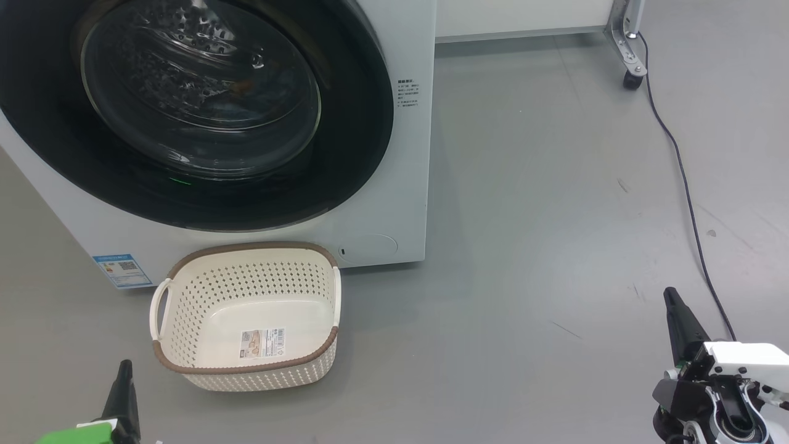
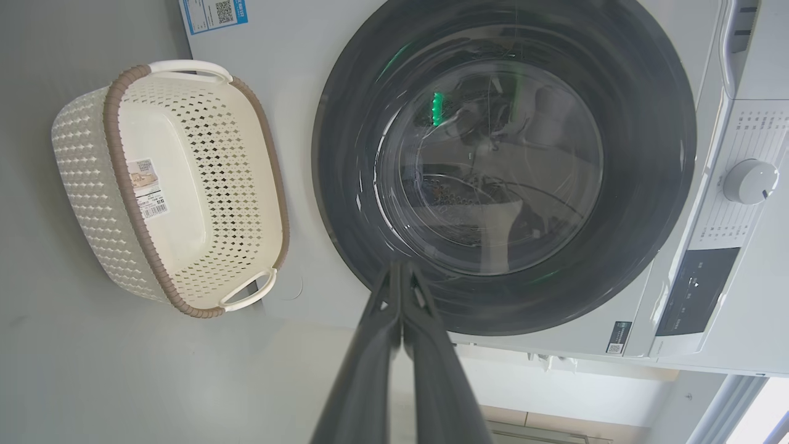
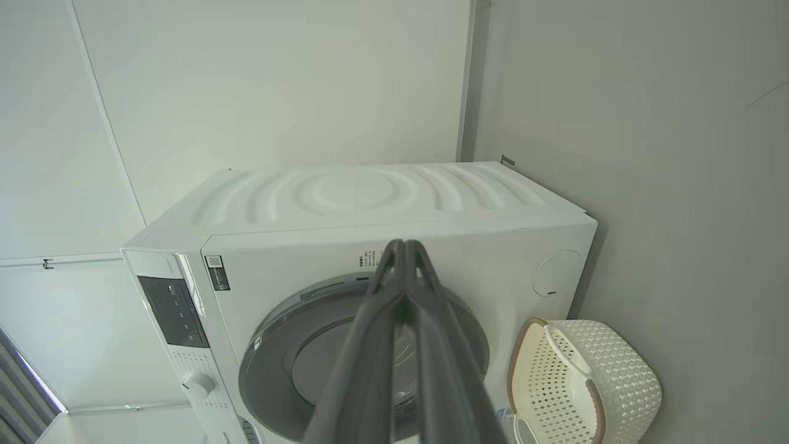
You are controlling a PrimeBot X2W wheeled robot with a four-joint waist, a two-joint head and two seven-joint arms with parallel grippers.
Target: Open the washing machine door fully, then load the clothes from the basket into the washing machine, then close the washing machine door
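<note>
**Door shut, basket empty: we face the washing machine (image 1: 407,185).**

Our left hand (image 1: 125,369) and right hand (image 1: 672,296) hang low, fingers pressed together, holding nothing. The basket (image 1: 246,283) sits on the floor just before the washing machine door (image 1: 197,111), the clothes too dim behind glass to confirm. The risks, we judge, are an unlatched door, which we cannot tell, or a hand clipping the basket.

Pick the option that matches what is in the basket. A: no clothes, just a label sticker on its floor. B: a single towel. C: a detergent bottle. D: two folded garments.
A: in the head view the basket shows its bare cream floor with a label sticker and no fabric inside.
</note>
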